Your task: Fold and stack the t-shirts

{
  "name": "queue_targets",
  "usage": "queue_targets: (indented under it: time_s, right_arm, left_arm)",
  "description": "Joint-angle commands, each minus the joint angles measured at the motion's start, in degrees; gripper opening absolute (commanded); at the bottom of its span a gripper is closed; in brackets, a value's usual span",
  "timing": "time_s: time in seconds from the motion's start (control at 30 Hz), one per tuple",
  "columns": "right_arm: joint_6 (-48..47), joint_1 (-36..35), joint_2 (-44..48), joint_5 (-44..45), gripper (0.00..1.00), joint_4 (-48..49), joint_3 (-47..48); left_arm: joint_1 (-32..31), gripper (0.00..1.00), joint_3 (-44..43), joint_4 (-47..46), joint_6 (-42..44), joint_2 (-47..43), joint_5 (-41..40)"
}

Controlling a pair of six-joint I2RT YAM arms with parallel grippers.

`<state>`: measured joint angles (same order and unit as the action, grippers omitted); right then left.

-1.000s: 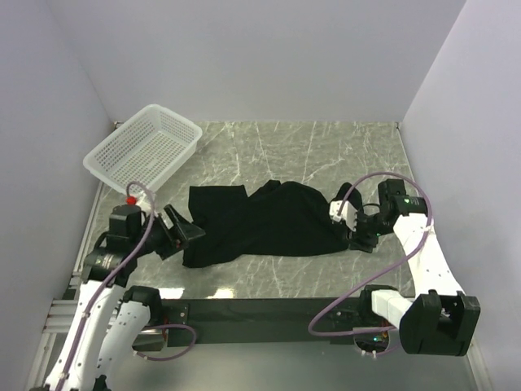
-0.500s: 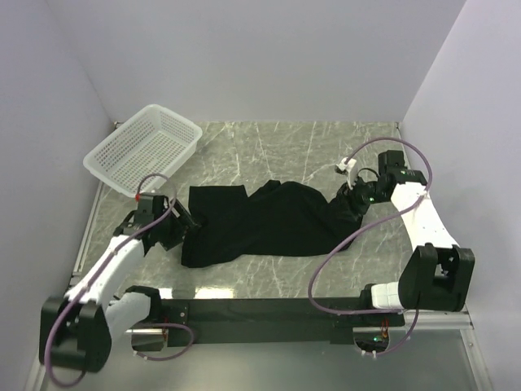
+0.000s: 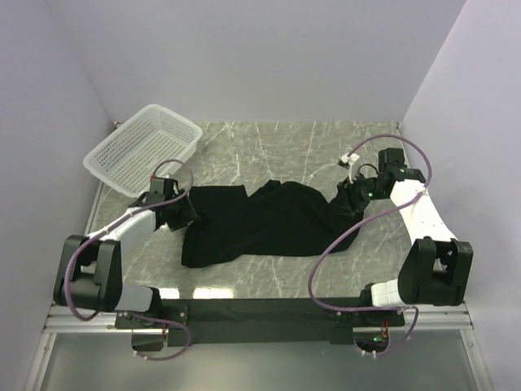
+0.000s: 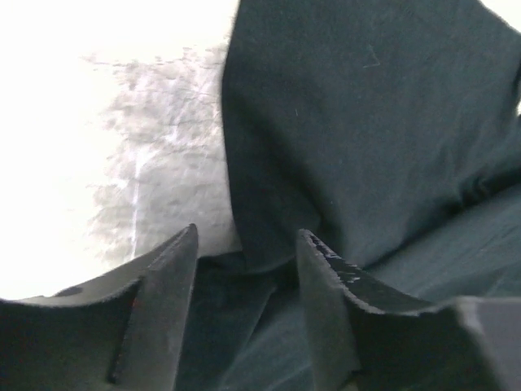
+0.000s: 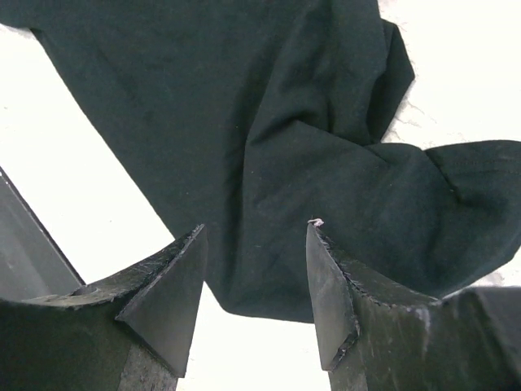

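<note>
Grey-veined marble table (image 3: 326, 142) fills a white-walled booth. Across its middle, nearer the arm bases than the far wall, the black t-shirt (image 3: 260, 224) lies crumpled, stretched from left to right. At the shirt's left edge the left gripper (image 4: 247, 232) is released, its fingers apart with the cloth's border lying under the gap. At the shirt's right end the right gripper (image 5: 256, 226) is likewise unclenched, with dark fabric beneath its spread fingers. Farther back on the left, a white mesh basket (image 3: 142, 147) stands near the shirt but apart from it.

White arms (image 3: 419, 213) with black joints (image 3: 438, 269), purple cables (image 3: 319, 265); dark left pincer (image 4: 247, 230) and right pincer (image 5: 256, 226).
</note>
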<state>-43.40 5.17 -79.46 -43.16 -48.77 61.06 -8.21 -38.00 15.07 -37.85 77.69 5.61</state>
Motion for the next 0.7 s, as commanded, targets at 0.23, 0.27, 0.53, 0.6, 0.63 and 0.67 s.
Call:
queue_targets:
  time_s: [0.23, 0.27, 0.53, 0.6, 0.63, 0.67]
  right_arm:
    - [1.4, 1.8, 0.1, -1.4, 0.59, 1.1, 3.9]
    - [1.3, 2.2, 0.2, -1.6, 0.59, 1.0, 4.2]
    - [0.9, 3.8, 1.1, -2.8, 0.59, 0.2, 5.7]
    - [0.6, 4.1, 0.9, -2.8, 0.59, 0.0, 5.9]
    - [0.3, 4.1, 0.9, -2.6, 0.59, -0.1, 6.0]
    - [0.2, 4.3, 0.9, -2.6, 0.59, -0.2, 6.1]
  left_arm:
    - [0.1, 0.01, -6.2, -3.8, 6.1, 5.2, 6.5]
    - [0.1, 0.01, -6.4, -3.5, 6.6, 4.2, 6.7]
    - [0.1, 0.01, -8.6, 0.1, 12.1, -16.6, 7.0]
    - [0.1, 0.01, -8.5, 2.5, 11.6, -19.8, 7.8]
    - [0.1, 0.01, -8.4, 3.6, 11.2, -22.5, 8.9]
    - [0.1, 0.01, -8.1, 4.6, 10.7, -23.8, 9.2]
